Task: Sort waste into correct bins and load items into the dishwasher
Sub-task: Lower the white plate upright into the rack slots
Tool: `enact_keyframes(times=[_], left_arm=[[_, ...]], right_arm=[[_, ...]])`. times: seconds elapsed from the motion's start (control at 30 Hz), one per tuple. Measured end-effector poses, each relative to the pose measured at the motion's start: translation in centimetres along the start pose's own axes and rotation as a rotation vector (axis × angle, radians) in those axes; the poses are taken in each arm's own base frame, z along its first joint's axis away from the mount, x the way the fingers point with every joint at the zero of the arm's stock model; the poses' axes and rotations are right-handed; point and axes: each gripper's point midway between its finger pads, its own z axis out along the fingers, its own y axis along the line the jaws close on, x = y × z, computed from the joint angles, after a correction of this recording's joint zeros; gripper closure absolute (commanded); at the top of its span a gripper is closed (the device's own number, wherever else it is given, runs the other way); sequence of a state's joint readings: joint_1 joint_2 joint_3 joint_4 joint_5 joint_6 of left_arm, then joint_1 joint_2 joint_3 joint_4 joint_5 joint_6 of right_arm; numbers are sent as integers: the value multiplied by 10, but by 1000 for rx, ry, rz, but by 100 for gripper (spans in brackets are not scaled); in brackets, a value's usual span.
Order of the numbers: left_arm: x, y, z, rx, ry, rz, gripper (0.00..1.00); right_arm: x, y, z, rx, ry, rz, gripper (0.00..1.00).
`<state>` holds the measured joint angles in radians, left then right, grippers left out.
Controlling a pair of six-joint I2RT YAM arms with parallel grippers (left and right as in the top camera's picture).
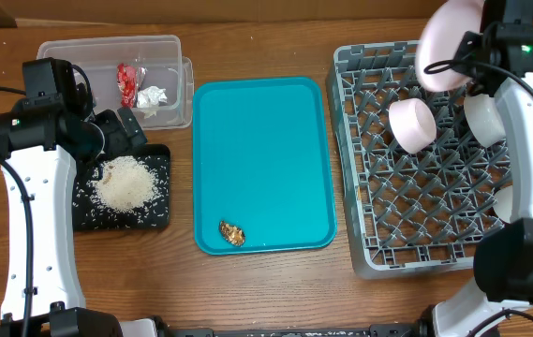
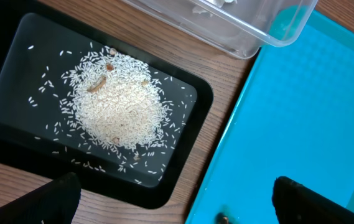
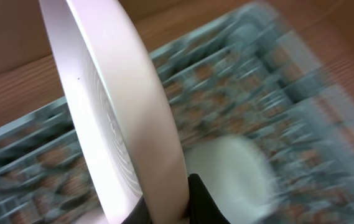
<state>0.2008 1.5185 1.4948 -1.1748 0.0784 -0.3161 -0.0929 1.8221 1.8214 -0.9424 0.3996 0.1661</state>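
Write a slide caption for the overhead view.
Right pincer holds the white plate above the grey rack; rice on the black tray, a scrap on the teal tray.

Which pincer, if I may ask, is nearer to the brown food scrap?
Left. The left pincer hovers over the black tray, beside the teal tray holding the scrap; the right pincer holds the plate over the rack.

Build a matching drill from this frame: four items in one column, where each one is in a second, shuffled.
Items
1. rice
2. red wrapper
3. food scrap
4. white plate

Places
A. on the teal tray
B. in the right gripper
C. in the clear tub
D. on the black tray

Pairs: 1-D, 2-C, 3-A, 4-B
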Motion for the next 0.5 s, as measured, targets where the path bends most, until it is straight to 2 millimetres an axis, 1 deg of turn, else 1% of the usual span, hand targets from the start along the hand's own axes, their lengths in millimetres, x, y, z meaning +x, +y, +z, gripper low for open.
enact_keyframes(times=[0.1,0.17,0.3,0.4,0.43,0.5], left_arm=[[-1,0,0,1,-3,0,0],[-2,-1,0,3,-8,1,0],[-3,-1,0,3,-10,1,0],[-3,-1,0,4,-11,1,0],[-3,-1,0,4,-11,1,0],[-3,-1,0,4,-11,1,0]], right_arm=[[-13,-24,-6,136,-53,-83,96],[-15,-35,-8,200,-61,-127,96],[-15,-47,-8,272,-55,-176,96],[0,-49,0,292,-14,-213,96],[8,-49,5,292,5,-223,96],[17,-45,11,284,23,-231,96]])
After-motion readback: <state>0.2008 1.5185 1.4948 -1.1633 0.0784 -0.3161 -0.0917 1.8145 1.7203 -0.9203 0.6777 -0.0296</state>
